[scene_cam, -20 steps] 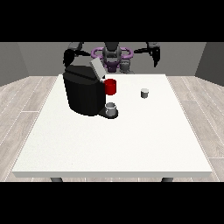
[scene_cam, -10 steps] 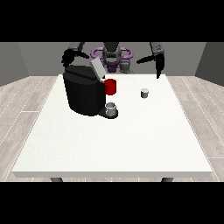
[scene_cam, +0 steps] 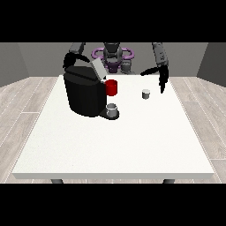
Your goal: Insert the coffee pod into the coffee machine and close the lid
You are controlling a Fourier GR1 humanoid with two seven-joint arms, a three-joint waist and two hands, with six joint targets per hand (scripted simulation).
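So basically nothing of the actual job is done yet, as far as I can see. The small pale grey cylindrical coffee pod is sitting upright on the large white table, out in the open, off to the right of the chunky black coffee machine and well apart from it. Nobody's holding it.

The machine's silvery-grey lid is tilted up, so the slot looks open and ready for loading. There's a red part on the front of the machine, and a small grey cup parked on the drip tray under it.

The black hand at the view's right hangs just above and a bit to the right of the pod — fingers look spread and pointing downward, with the thumb sticking out toward the machine, not touching the pod and holding nothing. My read is it's lining up for the grab.

The black hand at the view's left is tucked up behind the machine's top corner; I can't tell how its fingers lie.

So all 3 steps are left, I'd say — grab the pod, drop it in, shut the lid.
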